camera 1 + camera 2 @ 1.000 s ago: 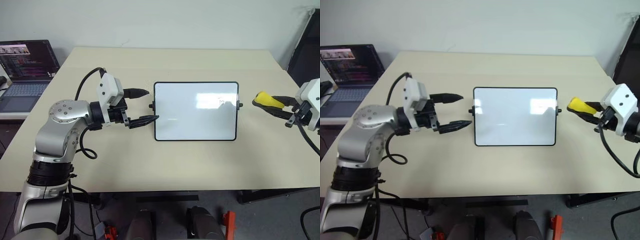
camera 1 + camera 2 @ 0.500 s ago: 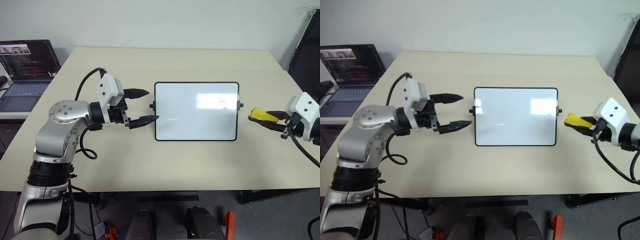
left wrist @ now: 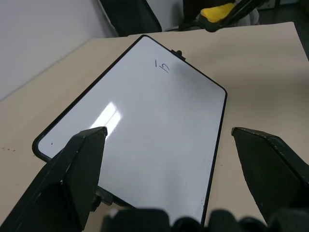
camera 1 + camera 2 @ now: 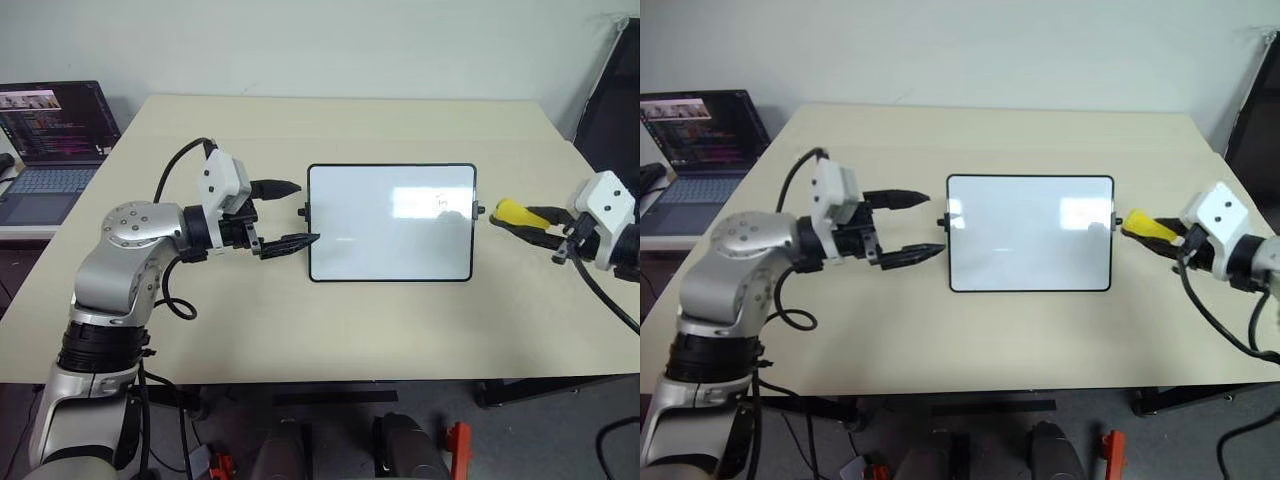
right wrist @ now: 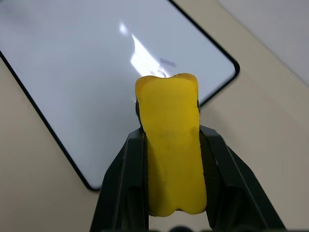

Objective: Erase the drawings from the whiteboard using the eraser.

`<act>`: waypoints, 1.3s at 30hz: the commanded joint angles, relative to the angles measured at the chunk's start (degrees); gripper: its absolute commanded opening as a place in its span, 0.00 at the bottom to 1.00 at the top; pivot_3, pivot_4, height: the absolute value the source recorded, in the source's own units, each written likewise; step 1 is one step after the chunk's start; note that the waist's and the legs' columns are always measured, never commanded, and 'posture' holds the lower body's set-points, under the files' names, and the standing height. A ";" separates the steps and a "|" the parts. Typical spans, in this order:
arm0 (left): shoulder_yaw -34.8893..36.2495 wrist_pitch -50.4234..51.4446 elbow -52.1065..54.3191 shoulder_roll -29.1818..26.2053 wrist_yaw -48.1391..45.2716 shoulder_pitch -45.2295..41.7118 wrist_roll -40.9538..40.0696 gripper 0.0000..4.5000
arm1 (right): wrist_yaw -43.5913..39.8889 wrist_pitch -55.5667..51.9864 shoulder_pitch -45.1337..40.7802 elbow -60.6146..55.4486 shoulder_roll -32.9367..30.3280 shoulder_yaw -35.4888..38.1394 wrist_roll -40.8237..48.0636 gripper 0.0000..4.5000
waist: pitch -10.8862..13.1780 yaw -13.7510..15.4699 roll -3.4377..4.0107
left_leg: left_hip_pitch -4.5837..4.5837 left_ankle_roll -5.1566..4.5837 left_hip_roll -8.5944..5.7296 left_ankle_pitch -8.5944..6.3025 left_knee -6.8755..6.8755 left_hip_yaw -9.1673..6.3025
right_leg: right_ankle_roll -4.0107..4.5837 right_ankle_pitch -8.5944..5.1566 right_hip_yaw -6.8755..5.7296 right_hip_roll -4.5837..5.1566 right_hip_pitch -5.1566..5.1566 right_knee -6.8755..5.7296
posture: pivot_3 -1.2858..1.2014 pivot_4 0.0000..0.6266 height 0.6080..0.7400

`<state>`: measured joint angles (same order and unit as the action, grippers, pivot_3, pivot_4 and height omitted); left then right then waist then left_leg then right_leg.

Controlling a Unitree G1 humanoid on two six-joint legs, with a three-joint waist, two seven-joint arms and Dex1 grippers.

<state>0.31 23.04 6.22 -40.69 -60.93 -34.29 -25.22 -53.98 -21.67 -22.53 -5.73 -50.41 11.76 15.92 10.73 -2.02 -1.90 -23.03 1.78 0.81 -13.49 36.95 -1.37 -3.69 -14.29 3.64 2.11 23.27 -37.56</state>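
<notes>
1. The step in hand is the approach: the right gripper [image 4: 522,217] is clenched on the eraser [image 4: 514,212] and holds it just off the whiteboard's [image 4: 390,222] right short side, near the small black knob there, above the desk [image 4: 330,320]. No wiping has begun, as I judge it; a drawing [image 4: 444,202] is visible on the board.

2. The left gripper [image 4: 285,213] is released, its fingers spread wide, and hovers at the board's 9 o'clock edge, one finger near the knob on that side. It looks placed to steady the frame.

3. The whiteboard lies flat at the desk's centre, its long axis running from 9 to 3 o'clock. The marks sit in its upper right area, toward 2 o'clock.

4. The eraser's long axis runs along the gripper fingers, its free end pointing toward 9 to 10 o'clock, at the board.

5. The next move likely calls for carrying the eraser over the frame to the marks, lowering it flat, and rubbing with light pressure while the board is kept from sliding.
</notes>
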 commanded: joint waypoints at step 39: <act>-0.09 0.01 4.01 0.78 0.32 1.47 -1.17 1.00 | 24.89 14.08 -9.43 27.44 24.88 -15.65 -16.68 0.22 | -0.38 -2.44 -0.33 | 1.38 -0.11 0.06 0.14 0.08 0.01 | 0.18 -0.17 0.23 -0.16 -1.12 -0.32 | 0.52 0.24 1.00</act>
<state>-0.68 23.52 8.96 -39.58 -60.68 -31.78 -26.23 -34.24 -6.84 -30.87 17.49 -23.82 -7.22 1.57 10.35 -4.46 -2.24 -21.65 1.67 0.87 -13.33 37.04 -1.35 -3.52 -14.45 3.88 1.95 22.15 -37.87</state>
